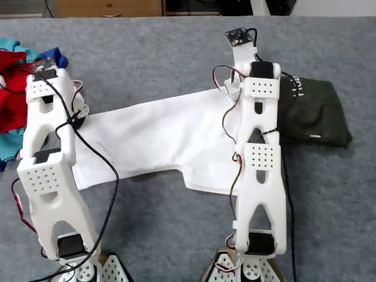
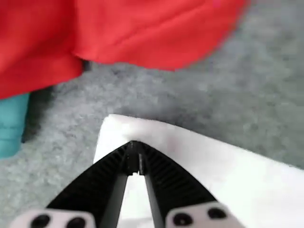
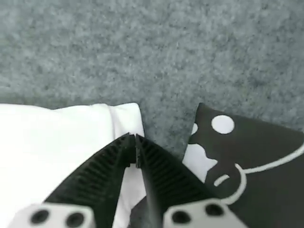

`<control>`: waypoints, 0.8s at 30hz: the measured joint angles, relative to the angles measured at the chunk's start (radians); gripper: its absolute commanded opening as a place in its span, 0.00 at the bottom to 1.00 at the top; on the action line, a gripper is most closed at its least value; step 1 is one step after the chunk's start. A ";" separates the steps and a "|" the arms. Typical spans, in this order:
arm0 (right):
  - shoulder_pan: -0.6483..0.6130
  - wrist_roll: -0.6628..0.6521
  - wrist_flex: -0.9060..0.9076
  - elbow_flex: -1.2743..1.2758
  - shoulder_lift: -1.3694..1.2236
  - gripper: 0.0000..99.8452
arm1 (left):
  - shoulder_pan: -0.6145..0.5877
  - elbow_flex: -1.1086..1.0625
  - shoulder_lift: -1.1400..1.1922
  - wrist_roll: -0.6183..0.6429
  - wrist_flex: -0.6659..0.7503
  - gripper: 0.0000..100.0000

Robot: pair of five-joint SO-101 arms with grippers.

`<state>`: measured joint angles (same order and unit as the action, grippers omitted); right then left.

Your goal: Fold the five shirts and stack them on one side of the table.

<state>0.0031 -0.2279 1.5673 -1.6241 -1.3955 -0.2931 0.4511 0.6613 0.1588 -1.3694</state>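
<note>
My left pincer [image 2: 135, 161] sits with its jaws pressed together over one end corner of the white shirt [image 2: 213, 180]. My right pincer [image 3: 134, 152] sits the same way, jaws together, over the corner at the opposite end. Whether either has cloth caught between its tips I cannot tell, and that, as I judge it, is the main risk. If one pincer holds only a thin edge, or nothing, a lift would raise one end alone, and the shirt would drag, twist or slip free, leaving a crooked fold. A second hazard lies at the right corner, where the folded dark shirt [image 3: 256, 156] rests just beside the white one. A sweep of that end could snag or shove it and spoil its fold. At the left end the red shirt [image 2: 118, 28] and a teal shirt [image 2: 12, 123] lie heaped near the corner, parted from it by a strip of grey table [image 2: 228, 95], and could be dragged along too. The white shirt itself lies flat between my two arms, spread lengthwise from one pincer to the other. It is narrower at the left end, and a sleeve or flap juts toward my bases near the right end. It looks thin and limp, lightly creased, and not yet folded small.
</note>
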 measured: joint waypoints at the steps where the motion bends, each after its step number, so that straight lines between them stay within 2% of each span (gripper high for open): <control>1: 0.000 0.000 0.003 0.000 0.011 0.00 | 0.008 0.009 -0.017 0.000 -0.012 0.02; 4: 0.000 0.000 0.015 0.000 0.064 0.00 | 0.014 0.018 -0.092 -0.008 -0.052 0.02; 7: 0.000 0.000 0.044 0.000 0.138 0.00 | 0.014 0.020 -0.183 -0.077 -0.095 0.02; 12: -0.008 0.026 0.126 0.000 0.275 0.00 | 0.014 0.020 -0.295 -0.103 -0.221 0.02; 15: -0.006 0.048 0.164 -0.002 0.334 0.00 | 0.020 -0.055 -0.339 -0.109 -0.236 0.02; 18: -0.012 0.054 0.175 -0.002 0.336 0.00 | 0.063 -0.218 -0.368 -0.140 -0.161 0.02; 24: -0.012 0.054 0.106 -0.008 0.215 0.00 | 0.166 -0.586 -0.404 -0.150 0.158 0.02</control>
<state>-0.0092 -0.1741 1.6732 -1.6318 -1.1807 -0.1274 -0.1350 0.2578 0.0084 -1.2114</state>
